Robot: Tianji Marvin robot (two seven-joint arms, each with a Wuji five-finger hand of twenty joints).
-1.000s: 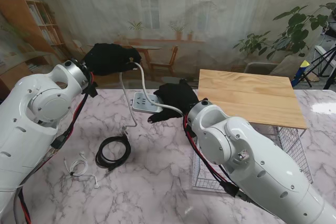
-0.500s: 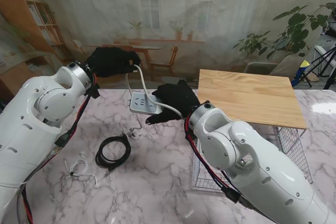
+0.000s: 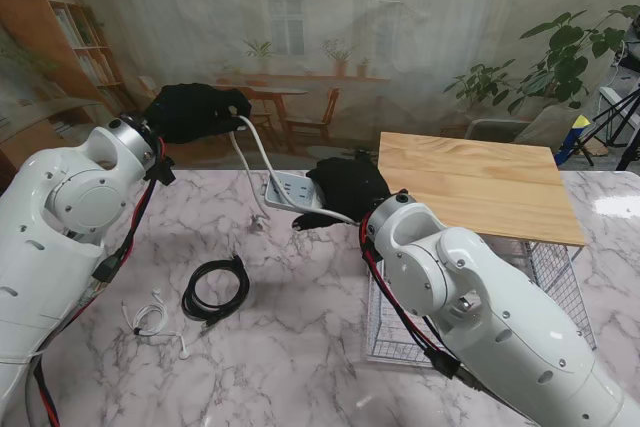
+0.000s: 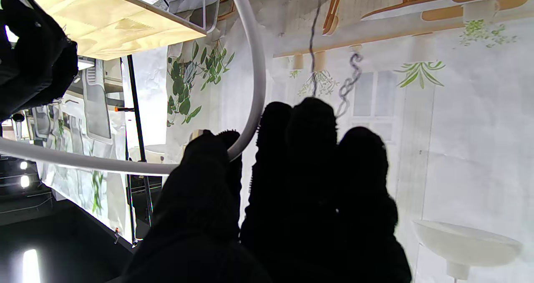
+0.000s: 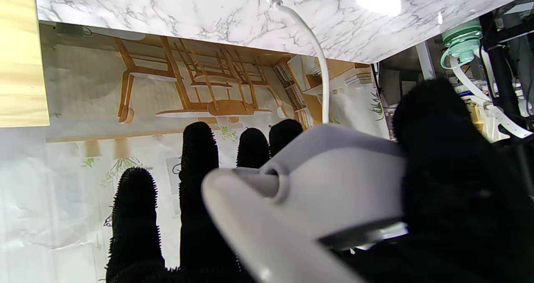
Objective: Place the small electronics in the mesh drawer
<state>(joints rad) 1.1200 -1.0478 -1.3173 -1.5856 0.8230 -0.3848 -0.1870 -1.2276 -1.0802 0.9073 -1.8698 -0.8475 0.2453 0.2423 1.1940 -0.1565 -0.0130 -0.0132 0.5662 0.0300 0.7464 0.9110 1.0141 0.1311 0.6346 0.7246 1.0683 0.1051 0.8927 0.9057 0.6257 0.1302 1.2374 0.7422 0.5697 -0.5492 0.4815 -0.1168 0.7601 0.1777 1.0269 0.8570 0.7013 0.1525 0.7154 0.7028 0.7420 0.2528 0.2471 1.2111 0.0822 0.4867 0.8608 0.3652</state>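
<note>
While my right hand (image 3: 345,187) grips the power strip (image 3: 288,190) mid-frame and my left hand (image 3: 195,110) pinches its cord (image 3: 252,147) upper left, the dangling plug (image 3: 257,223) could snag short of the drawer (image 3: 545,277) at right.

Wooden board (image 3: 475,183): we see it right of centre, lying flat.
Marble table (image 3: 290,347): we see white, grey-veined stone.
Backdrop (image 3: 300,37): we see painted chairs, shelves, plants.
</note>
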